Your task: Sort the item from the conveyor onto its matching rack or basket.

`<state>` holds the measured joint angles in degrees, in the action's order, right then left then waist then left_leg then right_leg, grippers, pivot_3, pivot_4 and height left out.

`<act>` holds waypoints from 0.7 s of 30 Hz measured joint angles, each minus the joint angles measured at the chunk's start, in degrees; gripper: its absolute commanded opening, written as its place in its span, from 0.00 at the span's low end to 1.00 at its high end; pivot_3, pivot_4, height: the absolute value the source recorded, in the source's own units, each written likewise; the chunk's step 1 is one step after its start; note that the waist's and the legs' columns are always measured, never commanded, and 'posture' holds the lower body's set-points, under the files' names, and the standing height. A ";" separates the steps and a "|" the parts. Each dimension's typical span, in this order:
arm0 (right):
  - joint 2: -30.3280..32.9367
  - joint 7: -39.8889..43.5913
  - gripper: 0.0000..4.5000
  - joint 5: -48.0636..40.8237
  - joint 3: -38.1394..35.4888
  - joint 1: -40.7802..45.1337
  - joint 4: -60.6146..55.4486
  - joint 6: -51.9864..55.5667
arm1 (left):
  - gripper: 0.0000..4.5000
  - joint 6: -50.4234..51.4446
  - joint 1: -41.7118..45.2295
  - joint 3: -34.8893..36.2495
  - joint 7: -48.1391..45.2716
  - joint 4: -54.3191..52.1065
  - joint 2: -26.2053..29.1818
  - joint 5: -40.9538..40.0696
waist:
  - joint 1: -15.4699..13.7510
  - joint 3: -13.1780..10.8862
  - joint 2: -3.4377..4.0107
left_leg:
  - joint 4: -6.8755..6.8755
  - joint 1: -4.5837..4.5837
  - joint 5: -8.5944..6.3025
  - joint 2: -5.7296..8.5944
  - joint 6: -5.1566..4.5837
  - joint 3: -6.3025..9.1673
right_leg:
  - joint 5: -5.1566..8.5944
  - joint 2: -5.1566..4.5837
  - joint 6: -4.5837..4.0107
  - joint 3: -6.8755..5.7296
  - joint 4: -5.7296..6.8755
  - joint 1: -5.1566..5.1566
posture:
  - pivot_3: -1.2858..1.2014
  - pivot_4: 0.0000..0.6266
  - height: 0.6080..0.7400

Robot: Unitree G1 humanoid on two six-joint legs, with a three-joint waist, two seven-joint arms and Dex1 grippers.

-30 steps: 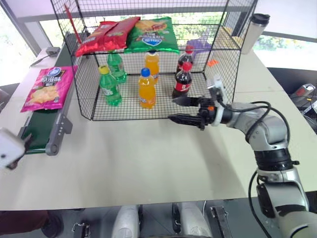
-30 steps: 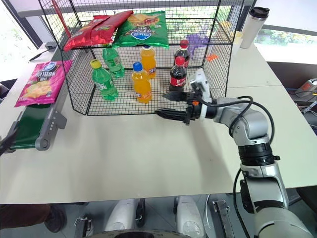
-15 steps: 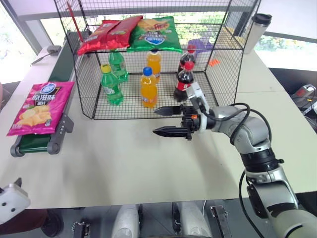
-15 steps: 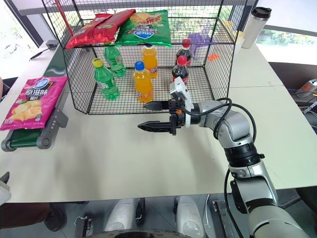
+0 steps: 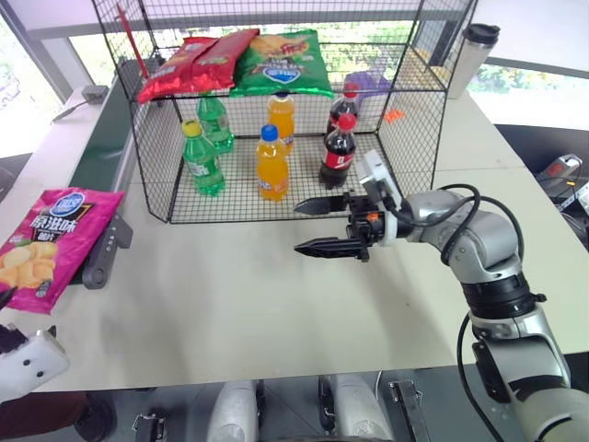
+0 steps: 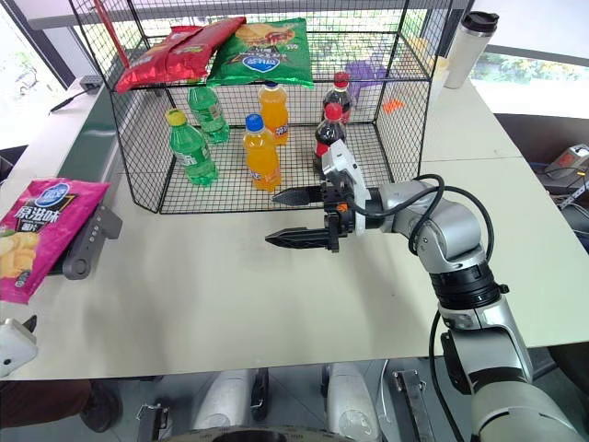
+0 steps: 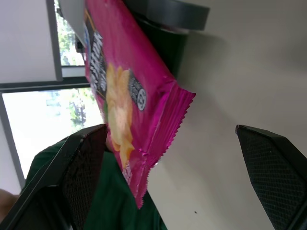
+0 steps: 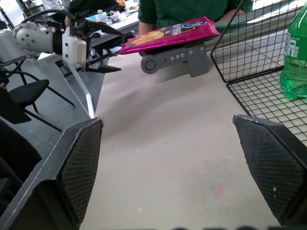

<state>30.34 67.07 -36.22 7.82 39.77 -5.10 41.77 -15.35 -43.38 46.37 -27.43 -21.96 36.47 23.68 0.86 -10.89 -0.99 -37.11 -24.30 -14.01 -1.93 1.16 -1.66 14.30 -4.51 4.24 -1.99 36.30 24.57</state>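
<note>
Left eye view: rack (image 5: 155,175) upper shelf holds red, green chip bags; floor holds six bottles, 12 o'clock of right gripper (image 5: 313,226), jaws apart, empty; left gripper (image 8: 98,48) likewise.

Chip bag (image 5: 41,245) overhanging conveyor (image 5: 103,150) end; rack (image 5: 276,110) right.

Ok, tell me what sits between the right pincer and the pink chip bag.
Only bare table: in the right eye view nothing lies between the open right pincer and the pink chip bag hanging off the conveyor's end.
</note>
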 measured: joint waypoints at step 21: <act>-0.10 -4.82 1.00 0.02 -0.99 -1.90 -2.69 -0.96 | 0.05 0.91 11.90 -5.62 1.13 9.38 8.59 0.23 | -0.24 0.04 -0.06 | -0.05 0.03 0.00 -0.06 0.00 -0.01 | -0.19 -0.12 0.31 -0.01 0.09 -0.03 | 0.52 0.24 1.00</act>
<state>30.24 62.25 -36.20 6.82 37.88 -7.78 40.81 -14.44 -31.48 40.75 -26.30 -12.58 45.06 23.91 0.62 -10.85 -1.04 -37.17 -24.28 -14.01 -1.98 1.16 -1.66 14.11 -4.63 4.56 -2.00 36.39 24.54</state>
